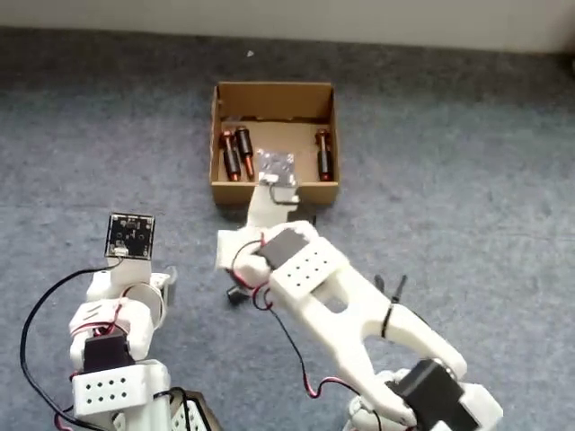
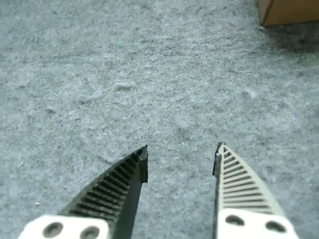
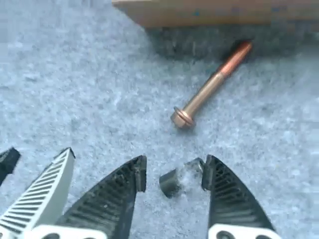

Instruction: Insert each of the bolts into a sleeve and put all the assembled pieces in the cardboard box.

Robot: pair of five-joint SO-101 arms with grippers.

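Copper-coloured bolt (image 3: 209, 88) lies on the grey carpet (image 1: 467, 162), just beside the cardboard box (image 1: 229, 191). The right gripper (image 3: 173, 168) has its fingers spread either side of a dark sleeve (image 3: 170, 183). The left gripper (image 2: 182, 152) hangs spread over bare carpet.

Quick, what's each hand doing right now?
Left hand: open, empty.
Right hand: open, with a sleeve lying in the gap.
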